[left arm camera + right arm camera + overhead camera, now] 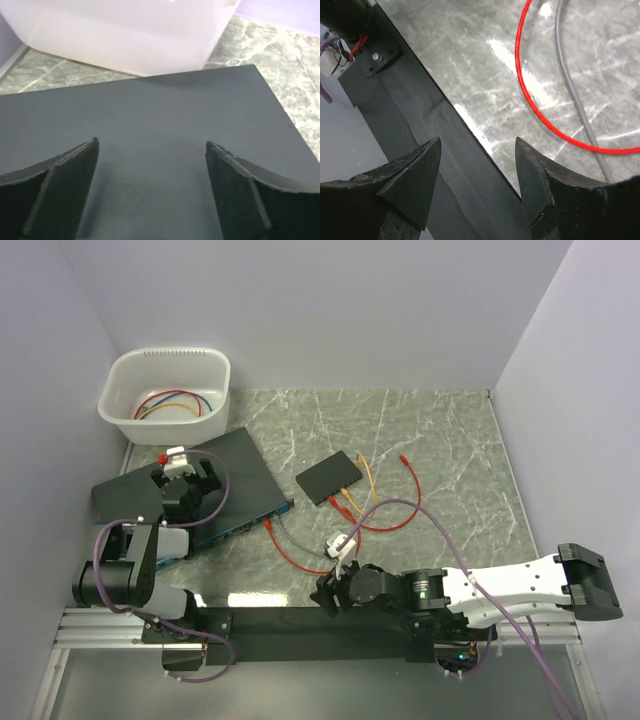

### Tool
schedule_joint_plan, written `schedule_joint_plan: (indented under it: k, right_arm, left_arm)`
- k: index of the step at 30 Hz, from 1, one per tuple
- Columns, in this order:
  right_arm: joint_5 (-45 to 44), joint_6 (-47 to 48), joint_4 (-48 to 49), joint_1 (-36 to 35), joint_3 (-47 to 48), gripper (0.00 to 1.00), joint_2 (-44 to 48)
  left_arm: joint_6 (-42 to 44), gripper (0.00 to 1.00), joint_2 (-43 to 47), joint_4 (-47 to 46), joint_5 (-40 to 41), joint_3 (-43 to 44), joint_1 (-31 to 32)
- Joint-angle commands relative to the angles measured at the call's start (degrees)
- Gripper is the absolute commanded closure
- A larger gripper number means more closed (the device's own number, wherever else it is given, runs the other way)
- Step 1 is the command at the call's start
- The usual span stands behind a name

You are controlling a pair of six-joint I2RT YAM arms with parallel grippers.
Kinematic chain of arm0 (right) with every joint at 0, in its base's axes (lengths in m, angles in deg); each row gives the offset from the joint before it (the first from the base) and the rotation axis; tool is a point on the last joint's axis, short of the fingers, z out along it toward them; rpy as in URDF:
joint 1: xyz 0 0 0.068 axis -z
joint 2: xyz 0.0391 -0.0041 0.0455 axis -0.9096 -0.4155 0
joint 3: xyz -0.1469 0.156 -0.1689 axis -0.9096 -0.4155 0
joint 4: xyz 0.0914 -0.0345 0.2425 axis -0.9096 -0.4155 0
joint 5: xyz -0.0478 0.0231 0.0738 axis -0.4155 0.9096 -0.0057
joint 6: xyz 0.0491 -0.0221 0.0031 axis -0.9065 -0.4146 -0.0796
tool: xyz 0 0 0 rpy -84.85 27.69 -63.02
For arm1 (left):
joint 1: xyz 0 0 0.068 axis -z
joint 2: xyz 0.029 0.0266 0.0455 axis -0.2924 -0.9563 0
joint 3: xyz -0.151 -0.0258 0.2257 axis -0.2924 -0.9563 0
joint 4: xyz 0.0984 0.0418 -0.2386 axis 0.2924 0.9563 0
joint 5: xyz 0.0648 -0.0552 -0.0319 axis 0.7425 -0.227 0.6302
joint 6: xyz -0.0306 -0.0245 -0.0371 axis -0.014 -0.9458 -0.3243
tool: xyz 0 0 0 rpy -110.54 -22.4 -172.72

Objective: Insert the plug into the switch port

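Black switch (245,465): flat on the table (440,440), far left, teal face (240,524) turned toward centre.
Left gripper (151,142): jaws wide apart, empty, hovering over the switch's top.
Plug (268,523): at the teal face's right end; seated or not, can't tell.
Right gripper (478,141): jaws apart, empty, above the table's near edge.

We show the left gripper (152,145) extended forward, jaws spread wide with nothing between them; the right gripper (477,142) points leftward, held low, jaws parted, likewise empty.

Top camera looks down; wrist cameras sit close above switch (150,145), table (480,70).
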Motion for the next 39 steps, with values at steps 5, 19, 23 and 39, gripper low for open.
schedule_joint_plan:
  k: [5,19,23,39]
  right_arm:
    - [-8.97,4.38,1.32,-0.43,7.21,0.30,-1.59]
    - [-38.90,7.65,5.99,21.90,-2.80,0.00,19.13]
    - [-33.00,6.43,6.79,39.71,-5.09,0.00,25.13]
    - [-30.53,1.02,15.97,75.77,-4.55,0.00,3.17]
  left_arm:
    - [1.03,0.01,-0.65,-10.85,-3.44,-2.49,-0.73]
    - [1.12,0.01,-0.74,-11.02,-3.61,-2.58,-0.73]
    - [1.12,0.01,-0.82,-10.93,-3.61,-2.58,-0.73]
    - [1.12,0.01,-0.74,-10.93,-3.61,-2.41,-0.73]
